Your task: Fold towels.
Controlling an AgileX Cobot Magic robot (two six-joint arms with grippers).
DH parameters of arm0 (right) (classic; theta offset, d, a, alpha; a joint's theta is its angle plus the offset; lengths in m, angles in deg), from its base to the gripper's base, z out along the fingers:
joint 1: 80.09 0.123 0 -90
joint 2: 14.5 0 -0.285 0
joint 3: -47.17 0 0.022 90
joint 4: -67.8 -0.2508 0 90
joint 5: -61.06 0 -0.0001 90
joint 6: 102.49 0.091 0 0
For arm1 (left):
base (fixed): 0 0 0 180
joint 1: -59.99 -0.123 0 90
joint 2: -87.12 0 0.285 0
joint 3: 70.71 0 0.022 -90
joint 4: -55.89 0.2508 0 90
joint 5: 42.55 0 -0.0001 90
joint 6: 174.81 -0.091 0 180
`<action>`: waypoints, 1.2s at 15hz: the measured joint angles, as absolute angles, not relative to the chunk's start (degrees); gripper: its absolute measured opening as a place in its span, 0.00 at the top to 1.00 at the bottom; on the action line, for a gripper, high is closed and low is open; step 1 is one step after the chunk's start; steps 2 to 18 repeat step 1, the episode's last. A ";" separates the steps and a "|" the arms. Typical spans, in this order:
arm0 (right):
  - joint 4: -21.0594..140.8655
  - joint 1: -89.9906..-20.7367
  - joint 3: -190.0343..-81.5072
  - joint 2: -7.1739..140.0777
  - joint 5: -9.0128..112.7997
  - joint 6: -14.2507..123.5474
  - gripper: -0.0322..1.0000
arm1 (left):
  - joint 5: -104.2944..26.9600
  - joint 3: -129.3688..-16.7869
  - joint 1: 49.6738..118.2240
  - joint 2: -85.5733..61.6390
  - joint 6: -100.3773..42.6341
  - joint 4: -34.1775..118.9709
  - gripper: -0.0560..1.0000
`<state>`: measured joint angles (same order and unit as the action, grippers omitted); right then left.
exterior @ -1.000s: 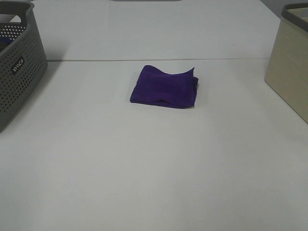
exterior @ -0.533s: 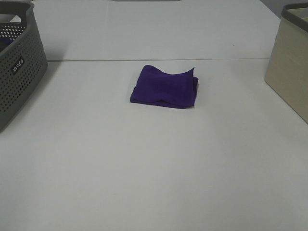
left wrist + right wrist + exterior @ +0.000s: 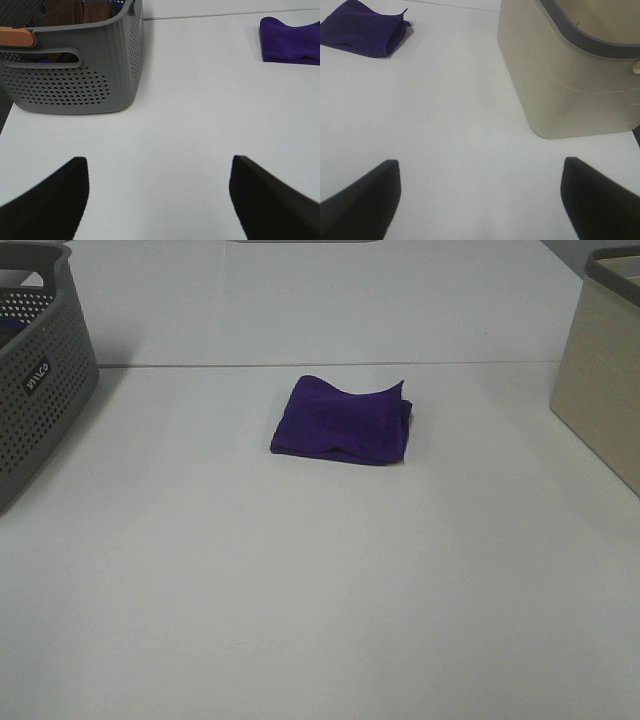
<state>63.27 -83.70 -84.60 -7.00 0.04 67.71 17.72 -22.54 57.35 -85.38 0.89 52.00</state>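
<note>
The purple towel (image 3: 341, 422) lay folded into a compact, roughly square pad near the middle of the white table (image 3: 300, 590), slightly toward its far side. Its far edge curled upward in a wavy lip, and the stacked layers showed along its right edge. Nothing touched it. Bare tabletop surrounded it on every side, with the broadest open stretch on the near side.

Well to the left stood a grey perforated plastic laundry basket (image 3: 40, 370), holding brownish cloth visible in the left wrist view. White lettering marked the basket's side, too small to read with certainty. Well to the right stood a beige bin (image 3: 600, 390) with a grey rim. A thin seam line (image 3: 300, 364) crossed the table just behind the towel.

The left gripper (image 3: 159, 200) hovered over bare table near the basket, its two dark fingers (image 3: 50, 200) held wide apart with nothing between them; the towel (image 3: 291, 40) sat well away from it. The right gripper (image 3: 480, 200) hovered beside the beige bin (image 3: 570, 80), its fingers (image 3: 365, 197) likewise spread wide and empty, the towel (image 3: 365, 30) well away. Neither arm appeared in the high view.
</note>
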 joint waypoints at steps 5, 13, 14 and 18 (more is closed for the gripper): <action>63.27 -83.70 -84.60 -7.00 0.04 67.71 0.14 | 17.72 -22.54 57.35 -85.38 0.89 52.00 0.27; 63.27 -83.70 -84.60 -7.00 0.04 67.71 0.14 | 17.72 -22.54 57.35 -85.38 0.89 52.00 0.27; 63.27 -83.70 -84.60 -7.00 0.04 67.71 0.14 | 17.72 -22.54 57.35 -85.38 0.89 52.00 0.27; 63.27 -83.70 -84.60 -7.00 0.04 67.71 0.14 | 17.72 -22.54 57.35 -85.38 0.89 52.00 0.27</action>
